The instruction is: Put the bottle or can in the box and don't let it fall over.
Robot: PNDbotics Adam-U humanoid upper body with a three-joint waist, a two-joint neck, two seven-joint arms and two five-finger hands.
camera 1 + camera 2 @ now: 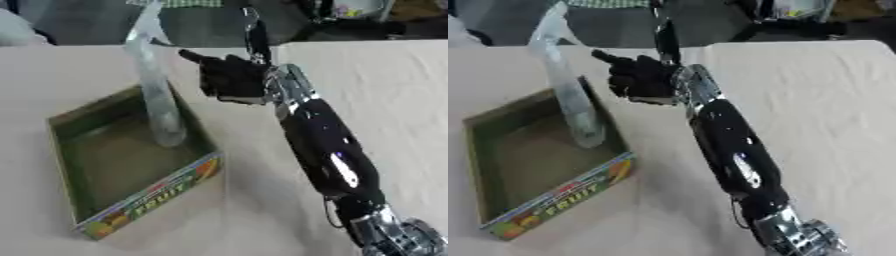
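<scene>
A tall clear plastic bottle (pixel 156 90) stands with its base inside the green cardboard box (pixel 149 197), close to the box's back right corner. It looks upright, with its neck rising well above the box wall. My right hand (pixel 232 77) hovers just to the right of the bottle's upper half and does not touch it. The index finger sticks out toward the bottle, the thumb (pixel 256 35) points up, and nothing is held. The black right arm (pixel 732 150) comes in from the lower right. My left hand is out of both views.
The box has a colourful printed front wall (pixel 562 200) and sits at the left of the beige table (pixel 385 100). The table's far edge (pixel 350 44) runs along the top, with dark floor and clutter beyond it.
</scene>
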